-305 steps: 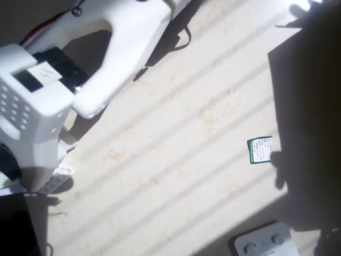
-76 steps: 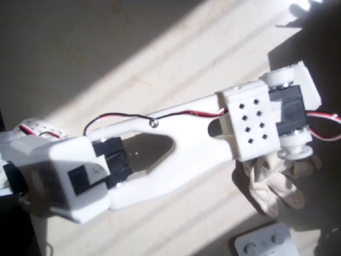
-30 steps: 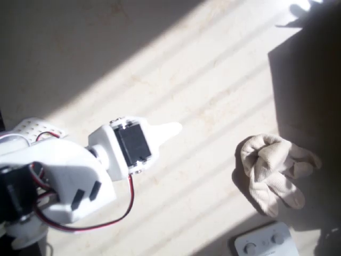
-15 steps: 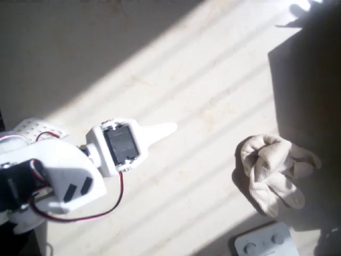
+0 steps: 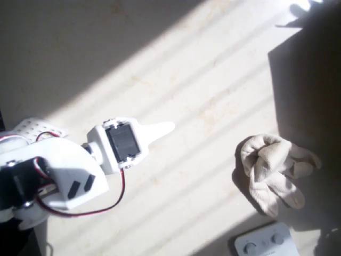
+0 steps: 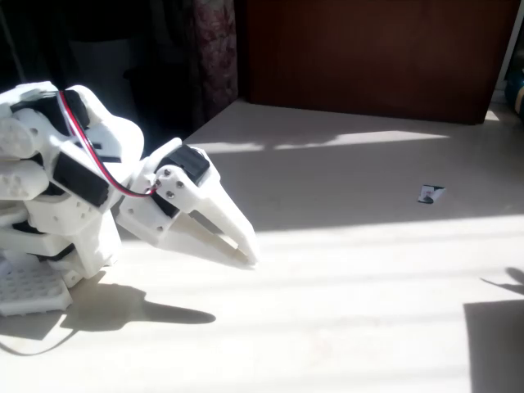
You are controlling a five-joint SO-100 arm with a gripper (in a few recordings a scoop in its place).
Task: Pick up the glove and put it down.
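The white plastic arm (image 5: pixel 58 176) sits folded low at the left of the overhead view, its white two-finger gripper (image 5: pixel 162 129) pointing right and tipped down toward the pale sunlit table (image 5: pixel 202 80); in the fixed view the gripper (image 6: pixel 246 250) hovers several centimetres above the surface, fingers together and holding nothing. Well apart to the right lies the cream knitted glove (image 5: pixel 274 168), crumpled on the table near a white plastic device with round buttons (image 5: pixel 264 242). Judged from this, the glove is already set down, leaving nothing but rest
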